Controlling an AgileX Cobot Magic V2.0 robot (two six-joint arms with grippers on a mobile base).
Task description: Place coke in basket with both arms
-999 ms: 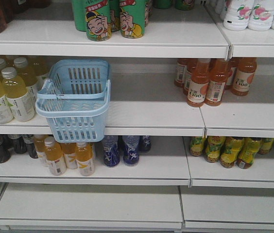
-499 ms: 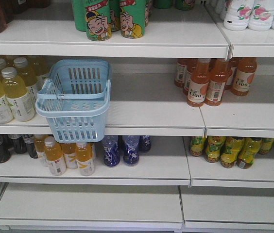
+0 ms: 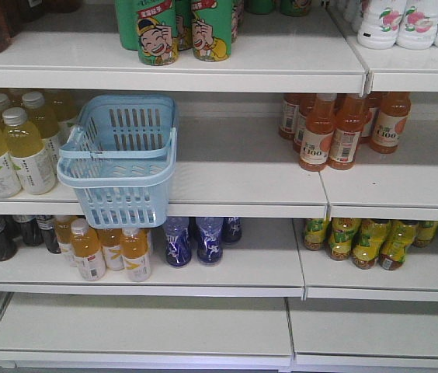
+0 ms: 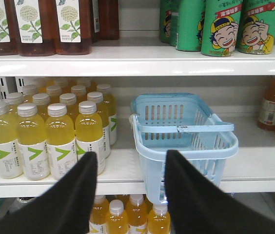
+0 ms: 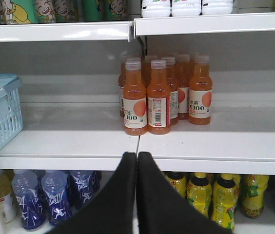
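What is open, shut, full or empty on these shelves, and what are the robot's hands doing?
basket: empty, upright, handle lowered
left gripper: open, holding nothing
right gripper: shut, holding nothing
orange bottles: upright, caps on
yellow bottles: upright, caps on

The basket (image 3: 122, 159) is pale blue plastic with slots in its sides. It stands upright on the middle shelf (image 3: 234, 175). Its front pokes out past the shelf's edge, and its handle lies flat across the rim. The left gripper (image 4: 131, 154) has its black fingers spread apart. The right gripper (image 5: 136, 155) has them pressed together.
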